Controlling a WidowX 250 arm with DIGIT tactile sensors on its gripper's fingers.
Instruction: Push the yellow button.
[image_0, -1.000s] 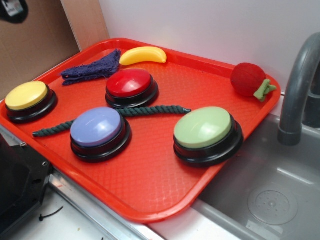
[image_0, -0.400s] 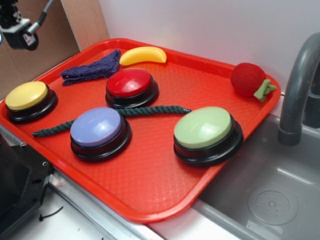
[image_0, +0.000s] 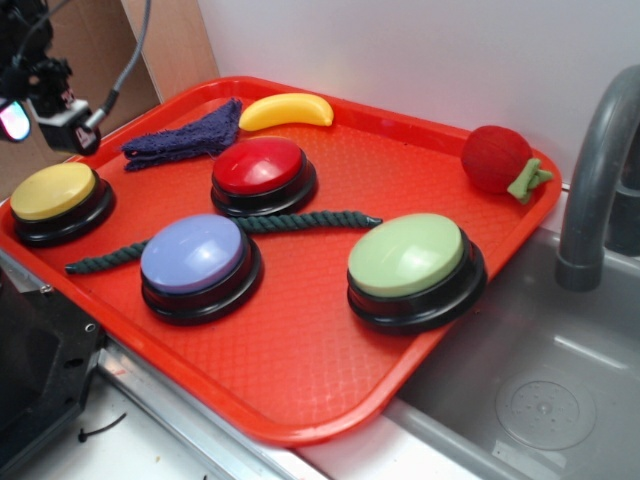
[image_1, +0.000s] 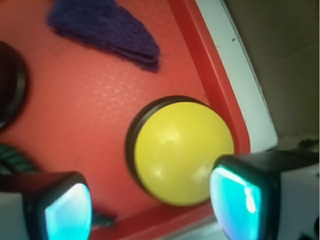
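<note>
The step in hand looked like the approach: the claw (image_0: 40, 110) hung in the air above the far-left corner of the red plastic tray (image_0: 300, 390), not yet touching anything. The round, dome-topped yellow button on its black base (image_0: 52, 192) sat in that same corner, just beside the tray's left rim, with the crumpled dark purple cloth (image_0: 185, 135) behind it and the dark green braided rope (image_0: 110, 258) running in front of it.

From the wrist view the yellow button (image_1: 182, 152) lay between the two fingertip pads (image_1: 67, 210), closer to the right-hand one, and its cap showed no sign of being pressed. The fingers stood wide apart, nothing held between them.

The next move probably called for a straight descent with a small sideways correction, so that a fingertip or the closed claw landed on the dome's crown rather than on its sloping edge or the tray rim. Closing the fingers first would likely give a firmer pressing point.

The arm came in from the upper left of the exterior view, with only the wrist end and a trailing cable in frame; the claw pointed downward toward the tray, tilted slightly.

The red button (image_0: 260, 168) and the pale green button (image_0: 408, 256) stood well apart from the claw.
</note>
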